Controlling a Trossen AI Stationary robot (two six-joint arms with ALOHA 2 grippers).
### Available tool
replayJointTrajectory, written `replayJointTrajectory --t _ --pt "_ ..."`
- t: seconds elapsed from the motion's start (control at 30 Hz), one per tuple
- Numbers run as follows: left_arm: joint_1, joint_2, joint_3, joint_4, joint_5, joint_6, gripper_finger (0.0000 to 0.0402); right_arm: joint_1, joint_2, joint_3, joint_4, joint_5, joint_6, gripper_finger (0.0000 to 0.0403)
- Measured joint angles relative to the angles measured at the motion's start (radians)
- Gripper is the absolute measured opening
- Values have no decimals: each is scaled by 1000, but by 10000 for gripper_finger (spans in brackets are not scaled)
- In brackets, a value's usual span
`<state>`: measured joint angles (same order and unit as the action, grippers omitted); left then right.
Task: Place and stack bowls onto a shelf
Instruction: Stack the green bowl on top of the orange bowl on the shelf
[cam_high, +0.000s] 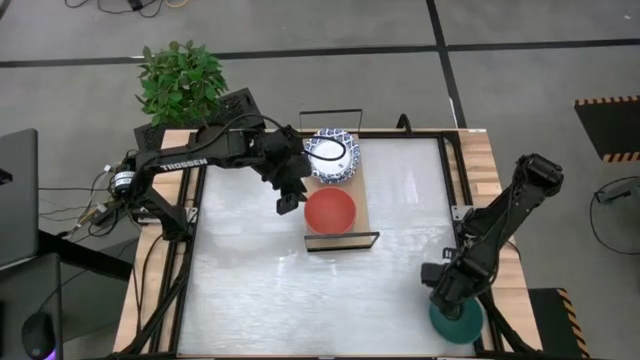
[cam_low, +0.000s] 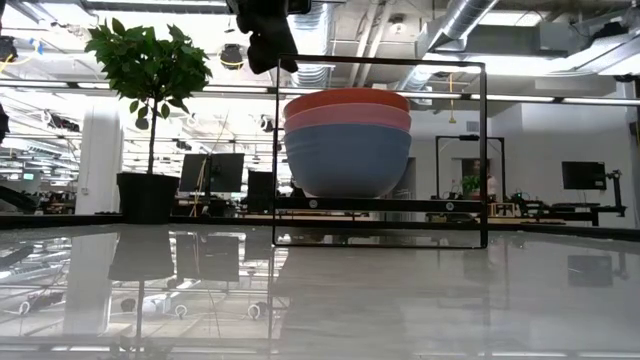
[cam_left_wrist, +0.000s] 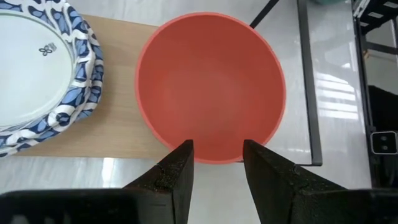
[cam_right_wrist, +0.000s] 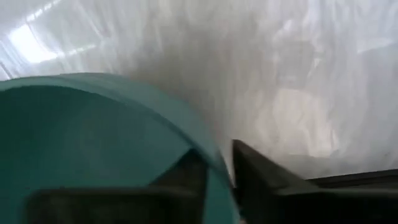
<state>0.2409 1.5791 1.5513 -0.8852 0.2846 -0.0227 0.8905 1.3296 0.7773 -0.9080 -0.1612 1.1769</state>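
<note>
The shelf (cam_high: 362, 192) stands at the table's far middle. On its far end sit white bowls with blue patterned rims (cam_high: 333, 155). On its near end a red bowl (cam_high: 330, 210) tops a pink (cam_low: 348, 118) and a slate-blue bowl (cam_low: 348, 160). My left gripper (cam_left_wrist: 217, 169) hovers open just left of the red bowl, nothing between its fingers. At the table's near right corner my right gripper (cam_right_wrist: 217, 171) points down, shut on a dark green bowl (cam_high: 457, 322). My right gripper has the dark green bowl's rim (cam_right_wrist: 214, 155) between its two fingers, one finger inside the bowl (cam_right_wrist: 186, 177) and one outside (cam_right_wrist: 255, 168). The fingers come from above, pointing down. Whether the bowl's base is on the table I cannot tell.
A potted plant (cam_high: 180, 80) stands off the table's far left corner. Black wire frames (cam_high: 342, 240) close the shelf's short ends. Wooden side rails (cam_high: 490, 180) run along the table. Bare tabletop (cam_high: 280, 290) spreads between the shelf and the near edge.
</note>
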Motion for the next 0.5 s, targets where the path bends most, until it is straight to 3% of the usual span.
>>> replayJointTrajectory --t 0.1,0.3,0.5 --pt "0 0 0 0 -15 0 123 -18 -1 1 11 -3 34 28" --pt "0 0 0 0 -38 0 123 -57 -2 11 -53 69 199 25" --pt "0 0 0 0 -38 0 123 -109 -2 58 -275 180 433 25"
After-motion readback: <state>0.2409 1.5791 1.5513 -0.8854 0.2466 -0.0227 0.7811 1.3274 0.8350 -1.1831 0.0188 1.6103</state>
